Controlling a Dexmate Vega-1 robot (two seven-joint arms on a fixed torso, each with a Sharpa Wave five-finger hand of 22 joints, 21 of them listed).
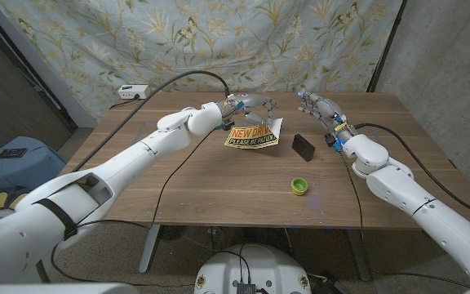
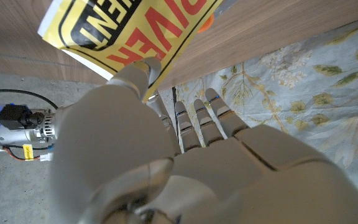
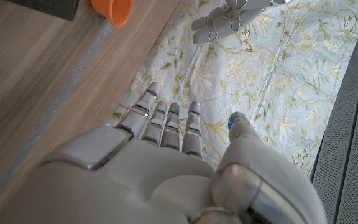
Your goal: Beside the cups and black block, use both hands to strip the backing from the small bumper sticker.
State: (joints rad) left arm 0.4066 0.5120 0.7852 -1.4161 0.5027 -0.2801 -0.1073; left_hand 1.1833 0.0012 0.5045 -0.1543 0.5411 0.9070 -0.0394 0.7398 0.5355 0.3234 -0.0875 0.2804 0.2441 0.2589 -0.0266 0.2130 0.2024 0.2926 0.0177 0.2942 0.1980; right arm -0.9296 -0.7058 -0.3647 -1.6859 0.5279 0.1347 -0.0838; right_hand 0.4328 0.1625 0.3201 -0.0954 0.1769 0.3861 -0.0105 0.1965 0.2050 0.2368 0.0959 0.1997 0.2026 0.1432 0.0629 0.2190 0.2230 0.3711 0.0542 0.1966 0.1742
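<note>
- Green cup (image 1: 299, 186) sits nearest, on the wooden table (image 1: 219, 184); black block (image 1: 304, 147) just beyond.
- Yellow sticker (image 1: 254, 134) hangs lifted past the block, pinched at its edge by the left hand (image 1: 247, 104).
- Right hand (image 1: 317, 106) is empty, fingers spread, well apart from it.
- Likely light and floppy; best taken at a free corner.
</note>
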